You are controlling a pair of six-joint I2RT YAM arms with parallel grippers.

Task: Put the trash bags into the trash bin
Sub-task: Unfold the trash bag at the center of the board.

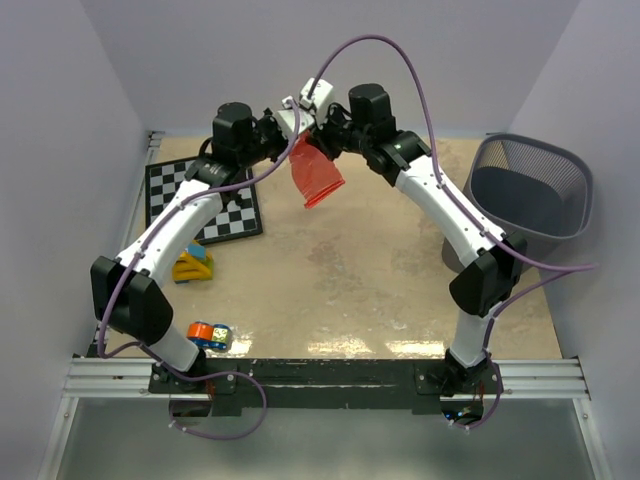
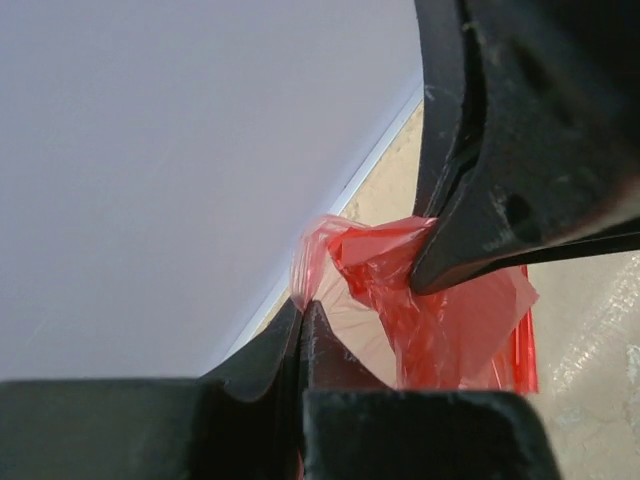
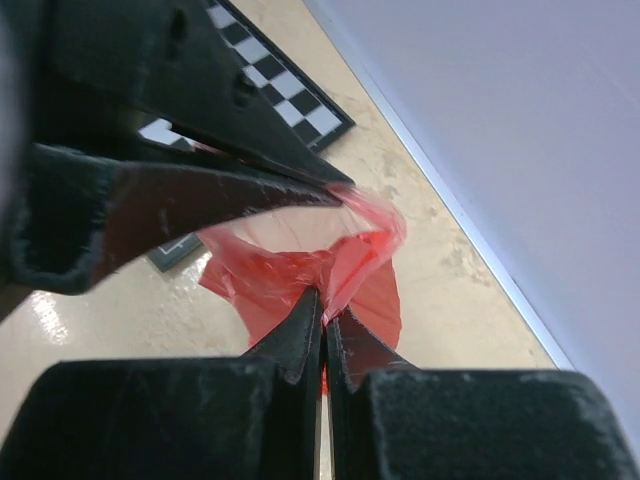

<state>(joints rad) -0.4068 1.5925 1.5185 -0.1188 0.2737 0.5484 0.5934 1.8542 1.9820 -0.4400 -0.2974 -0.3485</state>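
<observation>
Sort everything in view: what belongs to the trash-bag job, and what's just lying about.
Job: trash bag, pinched by left gripper and right gripper; trash bin.
Lying about: chessboard; yellow toy; small orange-and-blue object.

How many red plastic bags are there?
1: the red bag hangs above the table, pinched by the left end effector and right end effector. More may be hidden inside the dark bin.
</observation>
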